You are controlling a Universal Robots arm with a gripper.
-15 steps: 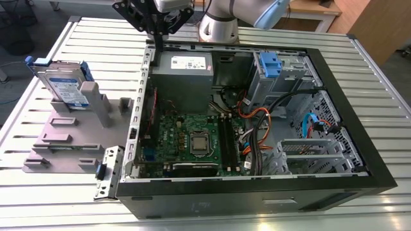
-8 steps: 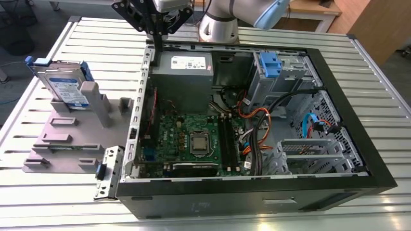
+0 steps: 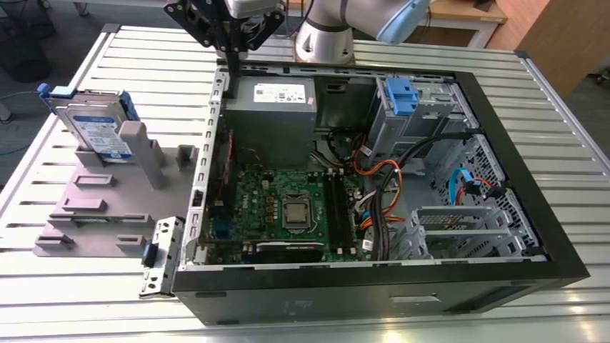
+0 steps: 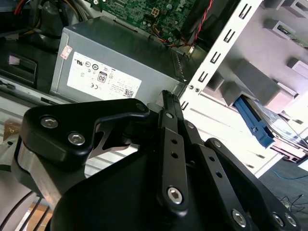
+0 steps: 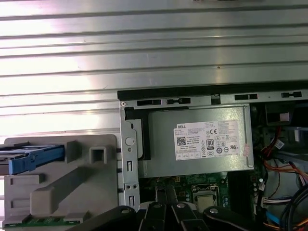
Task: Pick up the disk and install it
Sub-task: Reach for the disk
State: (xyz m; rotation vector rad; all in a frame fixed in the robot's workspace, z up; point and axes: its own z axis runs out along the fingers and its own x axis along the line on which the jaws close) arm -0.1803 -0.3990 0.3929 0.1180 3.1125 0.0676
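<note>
The disk (image 3: 96, 132) stands on its edge in a grey holder (image 3: 105, 207) on the slatted metal table (image 3: 533, 86), outside the open computer case (image 3: 496, 143) and on the exterior view's left. It is well apart from the gripper (image 3: 224, 91) and nothing touches it.

In the second wrist view the gripper (image 4: 166, 96) looks closed, its fingers drawn together to one narrow tip with nothing between them. It hangs above the case's rear corner, near the perforated metal wall (image 3: 214, 143) and the grey power supply (image 3: 271, 114) with the white sticker.

I judge the nearest danger to be this wall. If the arm travels sideways toward the holder at a low height, the fingers could strike the wall's upper edge or the power supply.

The second danger is at the disk. It stands upright and its blue side rails (image 4: 252, 122) are smooth plastic, so fingers that arrive closed, or a grasp away from the middle, could tip it or wedge it in the holder.

Further out, loose cables (image 3: 381, 186) lie just beside the drive cage with the blue latch (image 3: 401, 96). A carried disk could catch on them.
</note>
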